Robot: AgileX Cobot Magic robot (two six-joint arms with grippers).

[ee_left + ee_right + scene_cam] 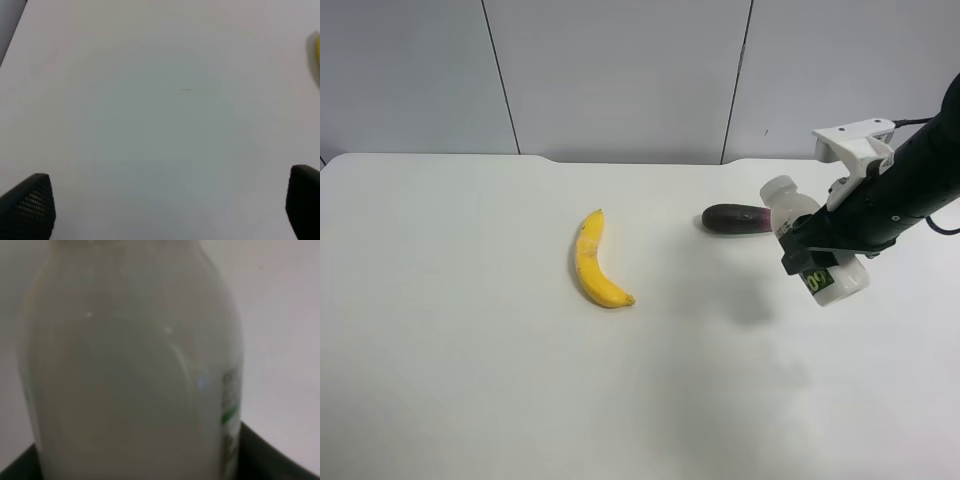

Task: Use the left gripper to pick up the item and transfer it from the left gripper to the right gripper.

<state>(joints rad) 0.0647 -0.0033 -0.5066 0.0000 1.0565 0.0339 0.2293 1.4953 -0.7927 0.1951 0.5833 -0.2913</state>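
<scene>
Now bottle [817,243] tilted, cap up-left.

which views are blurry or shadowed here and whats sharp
Right wrist view: the bottle fills the frame, soft and out of focus. Exterior high view: sharp, with a faint shadow on the table under the bottle near the right hand. Left wrist view: the banana at the edge is blurred.

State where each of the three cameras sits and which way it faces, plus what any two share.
Exterior high: mounted above, angled down on the white table; one arm holds a bottle.
Right wrist: on that arm, pressed close to the bottle; dark gripper edge below.
Left wrist: looks down on bare table past open fingertips.
Shared: bottle in exterior and right wrist; banana in exterior and left wrist.
</scene>
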